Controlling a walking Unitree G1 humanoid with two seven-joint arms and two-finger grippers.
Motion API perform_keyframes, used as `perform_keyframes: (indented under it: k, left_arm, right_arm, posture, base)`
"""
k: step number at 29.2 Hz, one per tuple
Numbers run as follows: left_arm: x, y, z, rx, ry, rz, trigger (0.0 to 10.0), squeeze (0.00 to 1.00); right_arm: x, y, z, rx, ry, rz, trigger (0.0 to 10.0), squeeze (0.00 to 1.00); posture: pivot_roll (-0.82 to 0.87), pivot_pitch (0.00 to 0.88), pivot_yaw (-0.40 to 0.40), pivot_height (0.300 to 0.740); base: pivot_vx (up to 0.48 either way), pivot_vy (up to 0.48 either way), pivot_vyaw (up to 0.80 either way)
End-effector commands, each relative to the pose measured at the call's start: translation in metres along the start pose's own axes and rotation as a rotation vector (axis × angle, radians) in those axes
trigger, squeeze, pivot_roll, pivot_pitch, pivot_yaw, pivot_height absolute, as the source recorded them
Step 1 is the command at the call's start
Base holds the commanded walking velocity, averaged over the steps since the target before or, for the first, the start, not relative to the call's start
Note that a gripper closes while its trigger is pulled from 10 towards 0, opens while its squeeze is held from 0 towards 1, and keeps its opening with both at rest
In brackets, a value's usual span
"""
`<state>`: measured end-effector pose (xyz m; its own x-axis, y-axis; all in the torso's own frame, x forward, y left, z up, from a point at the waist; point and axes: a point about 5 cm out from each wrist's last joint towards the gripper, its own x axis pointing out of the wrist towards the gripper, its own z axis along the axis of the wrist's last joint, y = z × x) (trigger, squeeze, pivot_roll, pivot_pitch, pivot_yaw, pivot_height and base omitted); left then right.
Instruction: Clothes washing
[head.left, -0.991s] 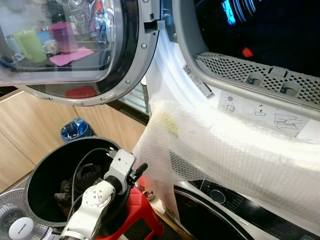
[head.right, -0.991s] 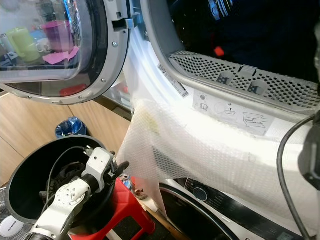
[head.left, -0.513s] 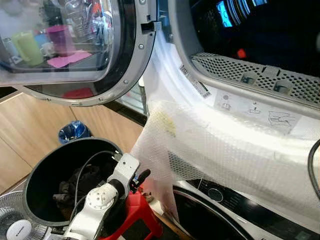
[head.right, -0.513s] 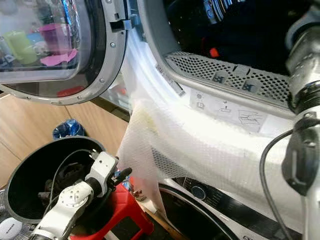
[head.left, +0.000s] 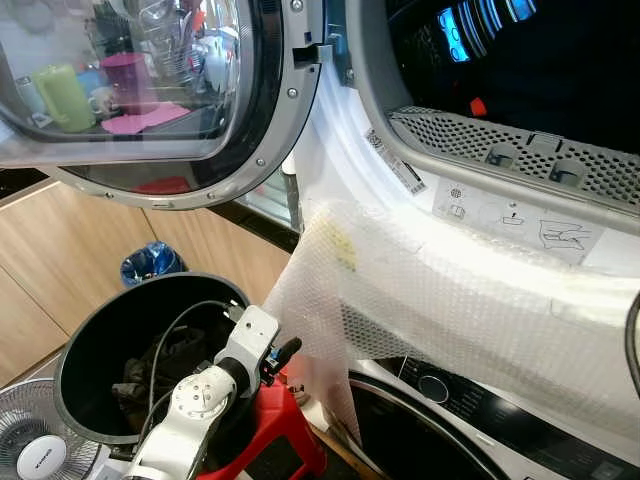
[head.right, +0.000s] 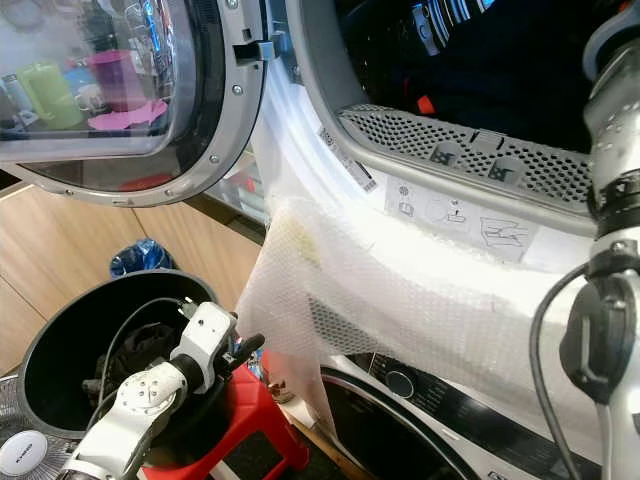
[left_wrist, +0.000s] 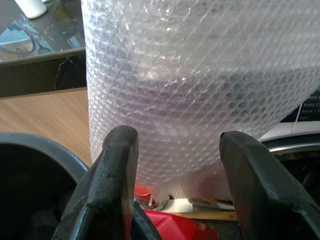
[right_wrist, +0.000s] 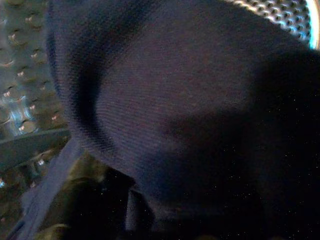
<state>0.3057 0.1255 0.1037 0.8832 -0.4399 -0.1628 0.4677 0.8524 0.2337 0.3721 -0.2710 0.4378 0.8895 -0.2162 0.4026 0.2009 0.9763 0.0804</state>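
Observation:
The upper machine's round door (head.left: 150, 90) stands swung open to the left, and its dark drum (head.left: 540, 70) gapes above a perforated lip. A sheet of bubble wrap (head.left: 450, 310) hangs over the front below the opening. My right arm (head.right: 610, 300) reaches up into the drum. The right wrist view is close against a dark blue cloth (right_wrist: 165, 100), with the drum's holed wall (right_wrist: 280, 12) behind it. A black bucket (head.left: 75, 350) at lower left holds dark clothes (head.left: 150, 375). My left gripper (head.left: 288, 350) hovers open at the bucket's rim, fingers (left_wrist: 117, 165) pointing at the bubble wrap.
A red stool (head.left: 285, 430) stands under the left arm. A second machine with a round knob (head.left: 433, 388) sits below the bubble wrap. A white fan (head.left: 40, 450) is at the bottom left corner, and a blue bin (head.left: 150, 262) stands by the wooden cabinets.
My right arm has come further into view at the right, reaching into the drum. The left arm has dropped slightly beside the bucket. The camera has shifted a little.

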Motion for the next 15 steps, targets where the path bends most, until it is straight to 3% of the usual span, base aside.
perform_keyframes:
  k: [1,5,9,13,15]
  left_arm:
    - [-0.003,-0.001,-0.003,-0.004,0.016,-0.011,10.0,0.0]
    - [-0.003,-0.001,-0.003,-0.007,0.013,-0.013,10.0,0.0]
    - [-0.001,-0.002,-0.002,-0.012,0.014,-0.02,10.0,0.0]
    - [0.0,-0.004,-0.001,-0.014,0.017,-0.037,10.0,0.0]
    - [0.001,-0.004,-0.001,-0.015,0.02,-0.043,10.0,0.0]
  right_arm:
    - [-0.005,0.003,0.006,-0.02,-0.008,0.045,10.0,1.0]
    - [-0.008,-0.001,0.004,-0.093,0.004,0.043,10.0,1.0]
    - [-0.006,-0.026,-0.006,-0.17,0.025,-0.098,10.0,1.0]
    - [-0.009,-0.044,-0.016,-0.115,0.045,-0.251,10.0,1.0]
    - [-0.011,-0.042,-0.023,-0.093,0.062,-0.264,10.0,1.0]
  posture:
    - [0.09,0.093,0.079,0.74]
    - [0.09,0.09,0.075,0.74]
    - [0.08,0.092,0.077,0.74]
    - [0.08,0.098,0.078,0.74]
    - [0.07,0.099,0.078,0.74]
  base:
    - [0.0,0.0,0.0]
    - [0.0,0.0,0.0]
    - [0.0,0.0,0.0]
    - [0.0,0.0,0.0]
    - [0.0,0.0,0.0]
